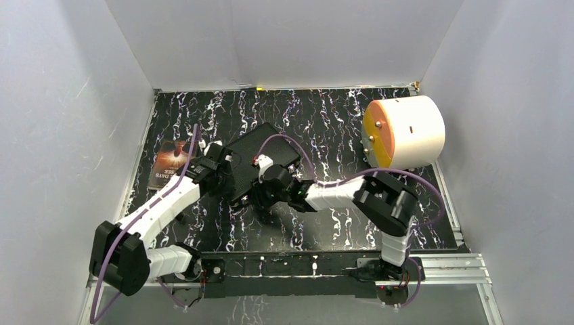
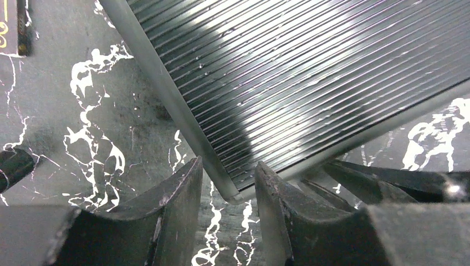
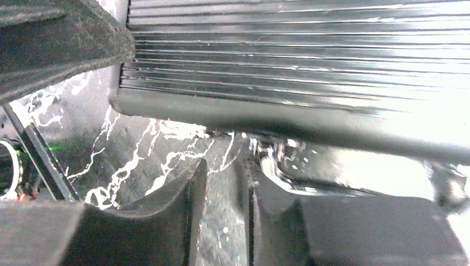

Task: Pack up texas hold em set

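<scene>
Case [image 1: 260, 157] mid-table, booklet [image 1: 169, 162] to its left, cylinder [image 1: 406, 132] far right

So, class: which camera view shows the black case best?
The top external view: it alone shows the whole black case lying closed on the marbled table, between both arms. The left wrist view shows only its ribbed lid and one silver corner; the right wrist view shows only a blurred stretch of ribbed lid and edge.

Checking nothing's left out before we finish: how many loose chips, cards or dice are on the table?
0. Only the closed case at centre, a booklet and a small black object left and a white cylinder right show; arms may hide some.
</scene>
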Controlling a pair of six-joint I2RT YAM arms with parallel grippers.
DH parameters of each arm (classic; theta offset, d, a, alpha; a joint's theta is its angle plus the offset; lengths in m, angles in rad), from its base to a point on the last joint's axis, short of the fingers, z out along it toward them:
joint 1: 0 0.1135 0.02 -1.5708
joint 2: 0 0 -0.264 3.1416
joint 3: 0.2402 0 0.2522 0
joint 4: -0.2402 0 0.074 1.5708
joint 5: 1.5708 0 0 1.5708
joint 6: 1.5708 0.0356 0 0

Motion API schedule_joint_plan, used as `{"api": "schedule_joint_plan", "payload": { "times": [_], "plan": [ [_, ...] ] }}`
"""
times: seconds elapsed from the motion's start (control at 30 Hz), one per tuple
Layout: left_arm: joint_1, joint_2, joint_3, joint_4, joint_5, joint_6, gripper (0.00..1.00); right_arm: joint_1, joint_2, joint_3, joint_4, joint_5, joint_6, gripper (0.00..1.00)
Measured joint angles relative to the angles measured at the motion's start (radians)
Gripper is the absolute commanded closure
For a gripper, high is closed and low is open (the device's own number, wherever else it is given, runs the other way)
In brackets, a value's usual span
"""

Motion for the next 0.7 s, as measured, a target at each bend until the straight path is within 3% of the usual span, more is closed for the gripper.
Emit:
{"api": "schedule_joint_plan", "payload": {
  "times": [0.17,0.43,0.7],
  "plan": [
    [0.000,-0.105,0.021,0.010,-0.013,0.046,0.48,0.000,-0.212,-0.042,-0.153,0.108,-0.013,0.33],
    [0.000,-0.376,0.034,0.010,-0.024,0.162,0.02,-0.004,-0.613,-0.035,-0.480,0.373,-0.061,0.13],
    [0.000,-0.650,0.208,-0.007,-0.060,0.283,0.02,-0.005,-0.771,0.064,-0.735,0.650,-0.182,0.05]
  ]
}}
